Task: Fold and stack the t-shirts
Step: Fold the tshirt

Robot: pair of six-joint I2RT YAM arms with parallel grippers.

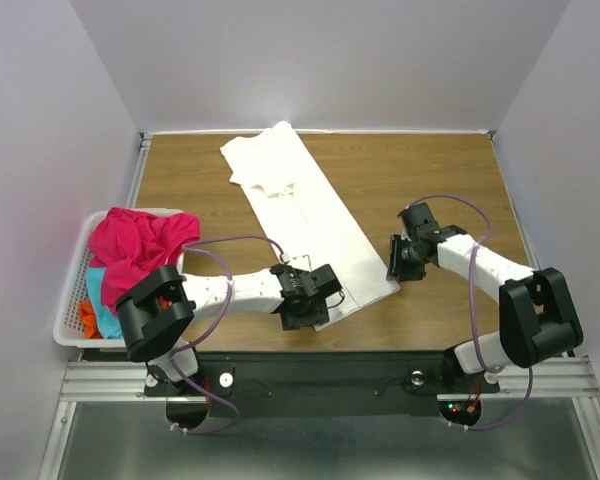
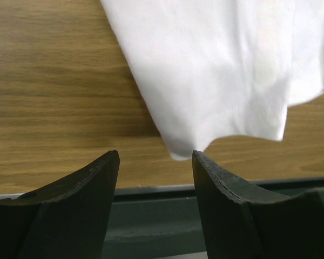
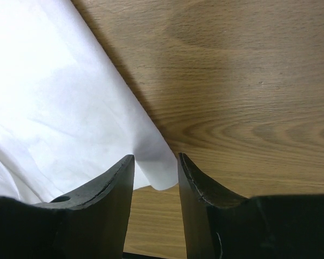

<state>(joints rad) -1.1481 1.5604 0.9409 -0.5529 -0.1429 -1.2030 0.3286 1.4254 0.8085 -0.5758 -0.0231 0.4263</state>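
A: What takes up the most room?

B: The wooden surface (image 1: 430,170). On it the white shirt (image 1: 305,215) lies folded into a long strip. It runs on a slant from the far edge, left of the middle, down to the near edge.

A: And to the side?

B: A white basket (image 1: 72,300) sits at the left edge. The pink shirt (image 1: 135,245) is heaped on top and spills over the rim. The cyan shirt (image 1: 102,300) shows under it, and a bit of the orange shirt (image 1: 87,320) shows at the near corner.

A: Where is the left pincer?

B: The left pincer (image 2: 155,156) is at the near end of the white strip. It is released, jaws wide apart. A cloth corner lies just beyond the tips and nothing sits between them.

A: The right one?

B: The right pincer (image 3: 156,159) is at the strip's near right corner. Its jaws stand apart too, narrower than the left pair. The cloth corner reaches into the gap and lies against one finger, with bare wood beside it. The jaws are not clenched on it.
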